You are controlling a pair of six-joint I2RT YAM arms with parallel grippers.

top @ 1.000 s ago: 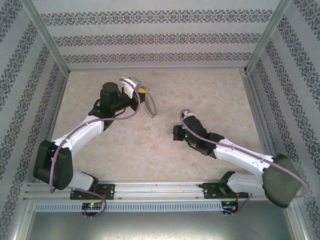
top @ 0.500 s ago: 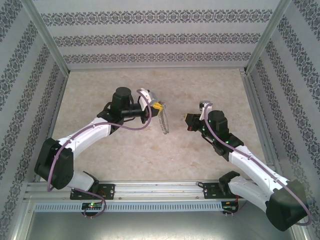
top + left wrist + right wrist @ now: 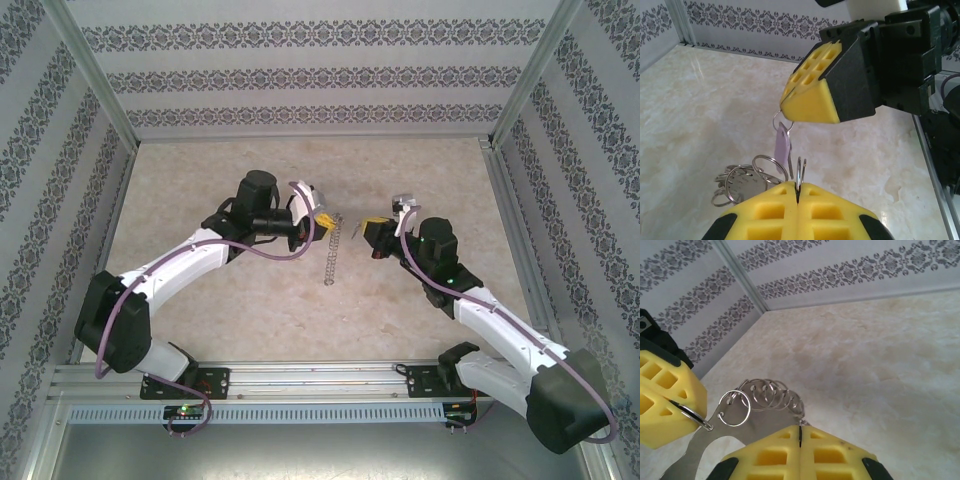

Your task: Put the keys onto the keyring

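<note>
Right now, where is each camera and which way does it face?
Top: above and behind the bases, looking down on the table; both arms show, left gripper holding the keyring opposite right gripper.
Left wrist: on the left arm, facing the right gripper holding the key; own fingers at the bottom.
Right wrist: on the right arm, facing the left gripper and a wall corner; own fingers at the bottom.
Shared: each wrist view shows the other gripper; top shows both.

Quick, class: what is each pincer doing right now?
The left pincer: closed, holding the keyring.
The right pincer: closed, holding the key by its small loop.
</note>
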